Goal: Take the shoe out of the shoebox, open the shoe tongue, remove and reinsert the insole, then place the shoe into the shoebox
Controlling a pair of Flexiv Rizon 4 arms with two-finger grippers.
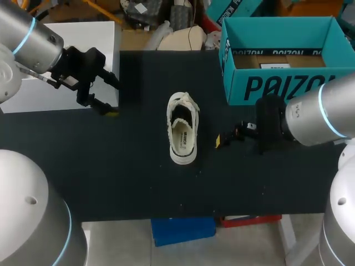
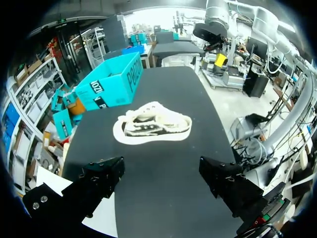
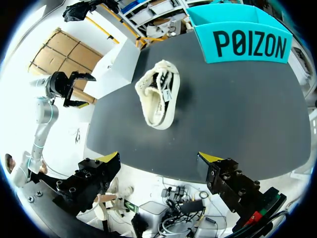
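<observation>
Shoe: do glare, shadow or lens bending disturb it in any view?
Head view: the shoe is evenly lit, no glare. Left wrist view: the table edges curve. Right wrist view: white glare beyond the table; soft shadow beside the shoe.

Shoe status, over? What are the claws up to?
Left claw open, empty. Right claw open, empty. Shoe out of shoebox, on table between them. Nothing blocking.
</observation>
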